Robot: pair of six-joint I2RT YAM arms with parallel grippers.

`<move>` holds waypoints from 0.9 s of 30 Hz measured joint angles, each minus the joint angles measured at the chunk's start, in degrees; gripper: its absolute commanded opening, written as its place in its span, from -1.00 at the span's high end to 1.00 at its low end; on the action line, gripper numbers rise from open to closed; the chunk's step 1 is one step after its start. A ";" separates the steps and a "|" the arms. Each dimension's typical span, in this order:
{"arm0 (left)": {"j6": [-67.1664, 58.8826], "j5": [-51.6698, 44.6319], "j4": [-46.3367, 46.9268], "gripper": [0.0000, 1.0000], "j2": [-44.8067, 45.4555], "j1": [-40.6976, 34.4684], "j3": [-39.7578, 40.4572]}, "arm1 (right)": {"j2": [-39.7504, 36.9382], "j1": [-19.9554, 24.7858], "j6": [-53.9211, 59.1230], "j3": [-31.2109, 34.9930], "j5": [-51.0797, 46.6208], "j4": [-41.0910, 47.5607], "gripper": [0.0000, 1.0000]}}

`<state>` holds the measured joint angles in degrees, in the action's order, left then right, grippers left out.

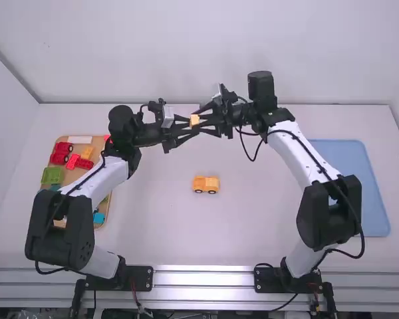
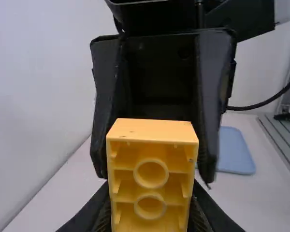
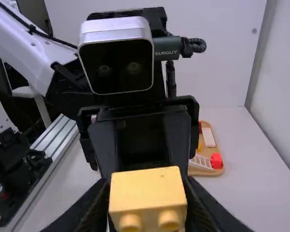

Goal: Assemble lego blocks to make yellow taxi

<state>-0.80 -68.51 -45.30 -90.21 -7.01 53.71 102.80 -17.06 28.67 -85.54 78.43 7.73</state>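
Above the far part of the table, my left gripper [image 1: 189,122] and my right gripper [image 1: 200,121] meet at one yellow block [image 1: 195,120]. In the left wrist view, the block [image 2: 152,169] turns its hollow underside with round tubes to the camera, between the fingers of my left gripper [image 2: 151,212]; the right one's fingers flank it from beyond. The right wrist view has two studs low on the block [image 3: 148,193], between the fingers of my right gripper [image 3: 147,212]. The left is shut on it; the right is still closing. An orange-yellow car body [image 1: 206,184] with dark wheels rests mid-table.
At the left stands a wooden tray [image 1: 68,178] with red, green, blue, white and yellow pieces, partly behind the left arm. A light blue tray [image 1: 359,186] lies at the right, partly behind the right arm. A wall rises beyond the table's far edge.
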 measured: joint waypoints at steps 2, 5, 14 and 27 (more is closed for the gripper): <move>1.01 -0.09 0.22 0.60 0.00 0.00 0.00 | 0.00 0.00 0.90 0.00 -0.04 -0.28 0.51; 1.66 -0.11 0.28 0.46 -0.02 -0.02 0.02 | 0.00 0.09 1.49 0.00 -0.13 -0.26 0.61; 0.98 2.58 4.37 -0.98 0.00 0.00 0.02 | 0.00 0.76 -2.29 0.00 -4.39 0.15 0.81; -3.56 24.06 25.62 -0.98 -0.02 0.72 0.02 | 0.07 -2.43 -13.68 -0.96 -54.93 21.88 0.72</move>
<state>-4.36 -44.45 -19.68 -90.24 -6.28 53.74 102.87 -19.49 14.98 -86.50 23.51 29.61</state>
